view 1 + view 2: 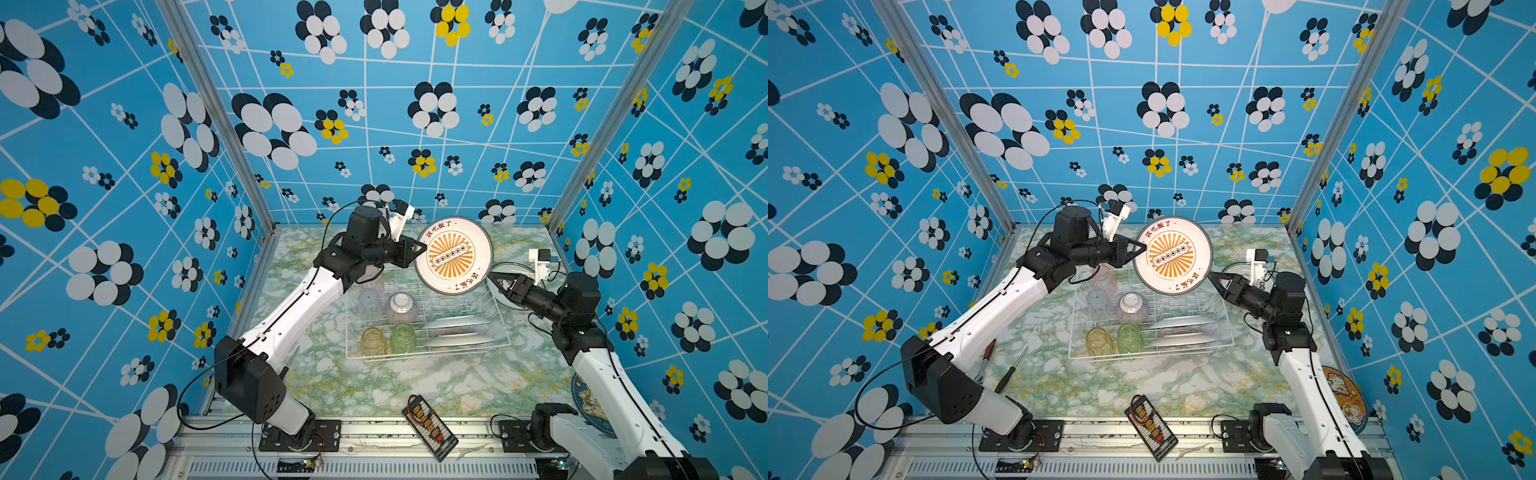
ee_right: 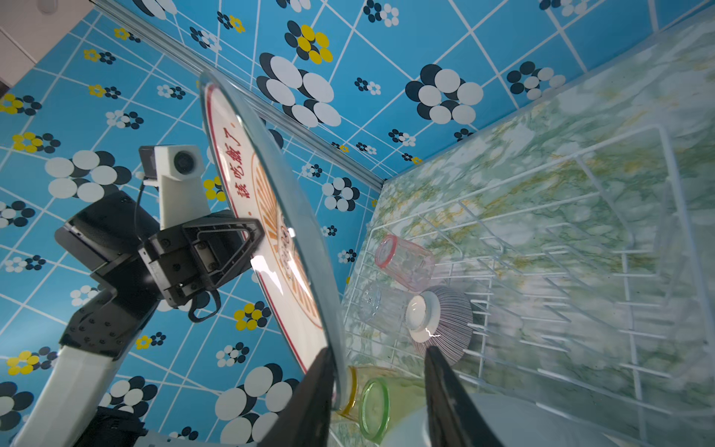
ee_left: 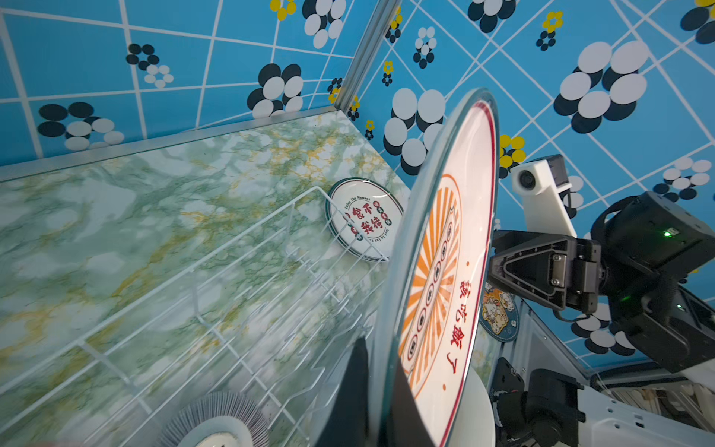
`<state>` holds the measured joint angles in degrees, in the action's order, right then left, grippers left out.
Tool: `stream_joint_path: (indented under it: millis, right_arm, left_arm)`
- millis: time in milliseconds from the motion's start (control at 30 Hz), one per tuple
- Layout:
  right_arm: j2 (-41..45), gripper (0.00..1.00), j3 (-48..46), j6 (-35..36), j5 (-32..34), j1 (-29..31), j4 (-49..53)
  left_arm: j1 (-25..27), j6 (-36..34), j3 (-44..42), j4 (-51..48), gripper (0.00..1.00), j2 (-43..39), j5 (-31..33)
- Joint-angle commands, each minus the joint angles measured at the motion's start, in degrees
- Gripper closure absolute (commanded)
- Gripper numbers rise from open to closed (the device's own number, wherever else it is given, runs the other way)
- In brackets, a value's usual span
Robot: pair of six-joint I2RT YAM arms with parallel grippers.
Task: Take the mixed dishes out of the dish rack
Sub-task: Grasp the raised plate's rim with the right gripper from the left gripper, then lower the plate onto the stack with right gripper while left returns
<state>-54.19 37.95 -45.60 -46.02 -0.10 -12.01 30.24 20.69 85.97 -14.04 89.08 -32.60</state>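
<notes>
Our left claw (image 1: 420,248) pinches the sunburst plate (image 1: 453,266) upright above the rack (image 1: 436,350), mid-frame in both top views. Our right claw (image 1: 493,277) is spread around its lower-right rim.

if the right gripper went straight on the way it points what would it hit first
The rim of the orange sunburst plate, held at its far edge by the left gripper. The right gripper has its open jaws astride that rim, so contact looks close.

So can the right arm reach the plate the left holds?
Likely yes: the left gripper pinches one edge of the plate, and the opposite edge sits free between the right gripper's open jaws.
</notes>
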Motion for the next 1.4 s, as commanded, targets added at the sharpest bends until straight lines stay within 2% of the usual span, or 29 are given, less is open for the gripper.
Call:
stream_joint_path:
  millis: [0, 167, 333, 433, 500, 667, 700, 767, 800, 900, 1033, 1200, 1367]
  right_arm:
    - [-0.61, 0.61, -0.44, -3.3, -1.3, 0.96, -6.85]
    - [-1.85, 0.65, 0.39, -3.95, -0.74, 1.73, -8.19]
    - [-4.13, 0.75, 1.42, -4.35, 0.42, 3.06, -9.15]
    - [-4.61, 0.85, 1.76, -4.67, 1.42, 3.74, -9.46]
    - [-4.44, 1.0, 1.85, -4.71, 2.26, 3.86, -9.1]
    - [-3.28, 1.0, 1.82, -4.14, 4.05, 3.88, -6.94]
    - [-3.04, 1.0, 1.8, -4.1, 4.33, 3.88, -6.78]
    - [-2.6, 1.0, 1.79, -4.21, 5.02, 3.84, -6.58]
    - [-2.34, 1.0, 1.71, -4.18, 5.96, 3.92, -6.37]
    - [-1.26, 1.0, 1.48, -3.57, 9.3, 3.79, -5.32]
    - [-0.55, 1.0, 3.22, -1.18, 15.01, 2.39, 0.8]
    - [-1.52, 1.0, 3.81, -3.31, 16.05, -5.29, 2.41]
    - [-1.93, 1.0, 4.89, -0.47, 16.39, -13.01, 8.48]
  left_arm:
    - [-0.36, 4.09, -0.61, 6.08, 1.0, 1.76, -6.81]
    - [-0.05, 5.3, -1.6, 7.99, 1.0, 3.15, -7.75]
    - [0.84, 5.96, -1.34, 9.38, 1.0, 4.67, -8.99]
    - [0.97, 5.9, -1.01, 9.34, 1.0, 5.37, -9.32]
    - [0.96, 5.55, -0.85, 8.83, 1.0, 5.66, -9.24]
    - [0.96, 3.38, -0.63, 5.89, 1.0, 5.32, -6.79]
    - [0.96, 2.65, -0.72, 5.17, 0.93, 5.11, -5.93]
    - [0.96, 1.22, -1.18, 4.25, 0.53, 4.4, -4.81]
    - [0.96, 0.3, -1.44, 3.91, 0.01, 3.99, -4.6]
    - [1.3, -2.49, -2.53, 2.04, 0.01, 2.24, -0.89]
    - [3.18, -9.56, -4.4, -2.46, 0.01, -2.04, 11.38]
    - [5.83, -17.04, -8.41, -5.09, 0.01, -7.51, 21.01]
    - [8.32, -21.06, -11.78, -6.46, 0.01, -10.28, 28.37]
